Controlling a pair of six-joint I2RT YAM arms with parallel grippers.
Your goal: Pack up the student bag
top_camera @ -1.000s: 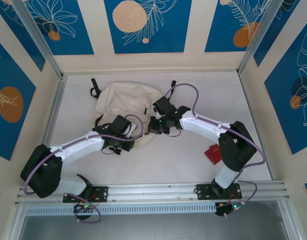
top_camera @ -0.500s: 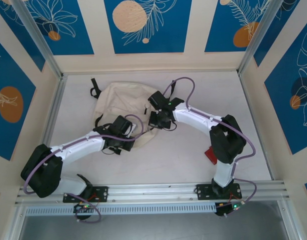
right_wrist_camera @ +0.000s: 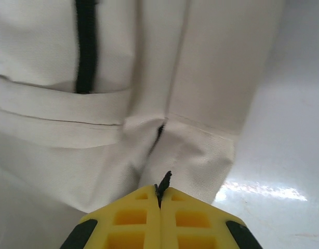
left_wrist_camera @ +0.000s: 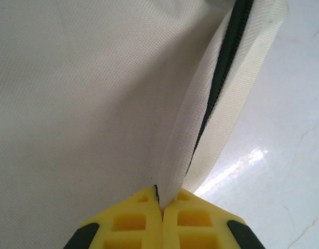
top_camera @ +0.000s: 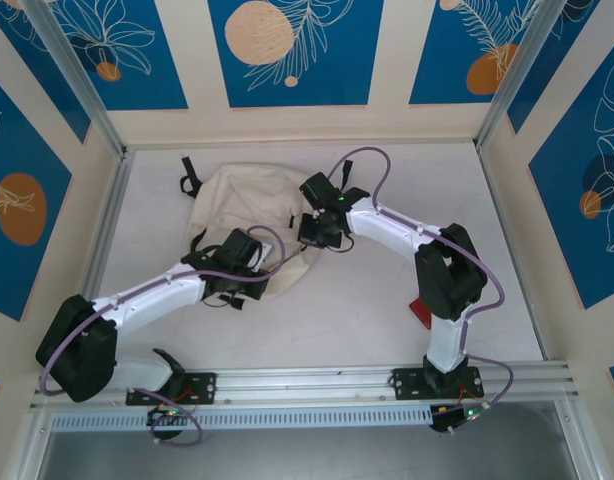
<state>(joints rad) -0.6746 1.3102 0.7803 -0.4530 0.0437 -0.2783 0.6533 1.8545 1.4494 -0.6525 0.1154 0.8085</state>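
The student bag (top_camera: 249, 200), cream canvas with black straps, lies flat at the back left of the table. My left gripper (top_camera: 249, 275) is at its near edge. In the left wrist view that gripper (left_wrist_camera: 162, 199) is shut on a fold of the bag's fabric (left_wrist_camera: 71, 93), beside a black zipper line (left_wrist_camera: 222, 67). My right gripper (top_camera: 312, 235) is at the bag's right edge. Its yellow fingertips (right_wrist_camera: 160, 193) are shut on a small black zipper pull (right_wrist_camera: 164, 181), with the cream cloth (right_wrist_camera: 211, 62) bunched just beyond.
A red flat object (top_camera: 424, 310) lies on the white table (top_camera: 367, 300) at the near right, partly hidden by the right arm's elbow. Walls and aluminium posts enclose the table on three sides. A black strap (top_camera: 187, 175) sticks out at the bag's far left.
The right gripper has moved toward the back along the bag's edge, its elbow swinging inward. The left gripper has just closed on the bag's near edge.
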